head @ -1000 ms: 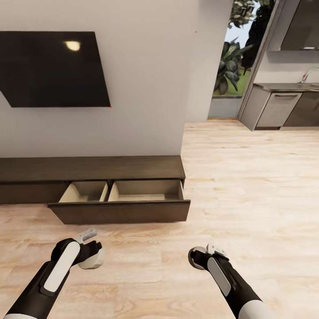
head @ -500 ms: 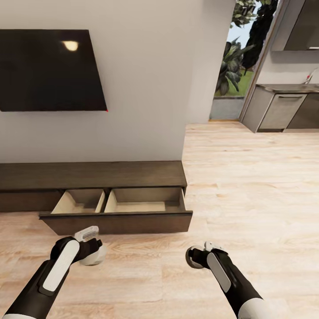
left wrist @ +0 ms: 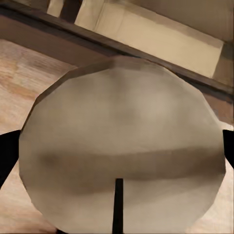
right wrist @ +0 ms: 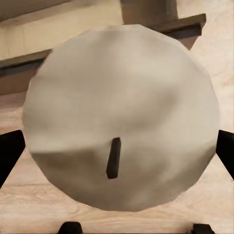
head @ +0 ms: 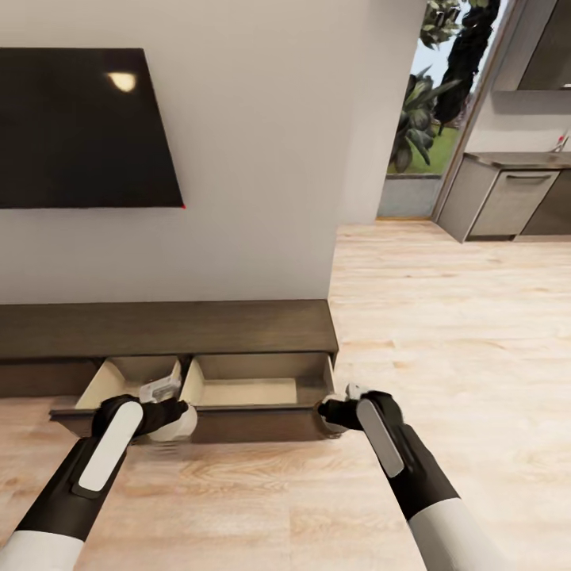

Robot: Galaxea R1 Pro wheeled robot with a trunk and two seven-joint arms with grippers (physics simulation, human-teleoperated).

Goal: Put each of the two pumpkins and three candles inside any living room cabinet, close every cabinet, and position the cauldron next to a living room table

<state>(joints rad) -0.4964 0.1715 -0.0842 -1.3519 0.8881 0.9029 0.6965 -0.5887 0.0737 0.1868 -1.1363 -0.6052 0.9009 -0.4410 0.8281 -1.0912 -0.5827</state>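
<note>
Closest to me, the robot's two dark arms reach forward over the pale wood floor (head: 444, 333). The left gripper (head: 168, 418) is clenched around a pale round candle (head: 176, 426); from its wrist camera that candle (left wrist: 122, 146) shows as a wide cream disc with a short dark wick, black finger pads (left wrist: 6, 156) pressing its sides. The right gripper (head: 333, 412) likewise grips a second candle (right wrist: 122, 117), cream and faceted with a dark wick, pads (right wrist: 9, 156) at either flank; from the head camera this one is mostly hidden behind the hand.

Just beyond both hands, at about seven o'clock and five o'clock from the drawer's middle, is the front panel of the cabinet (head: 166, 325), a long low dark-brown console against the wall. Its wide drawer (head: 246, 388) is pulled out, showing two beige compartments. The left candle hangs right at the front edge of the left compartment; the right hand sits at the drawer's right front corner.

Farther back, at ten o'clock, a black television (head: 79, 127) is mounted on the white wall. At two o'clock, an opening leads to grey kitchen units (head: 507, 202) and green plants (head: 420, 119) outside.
</note>
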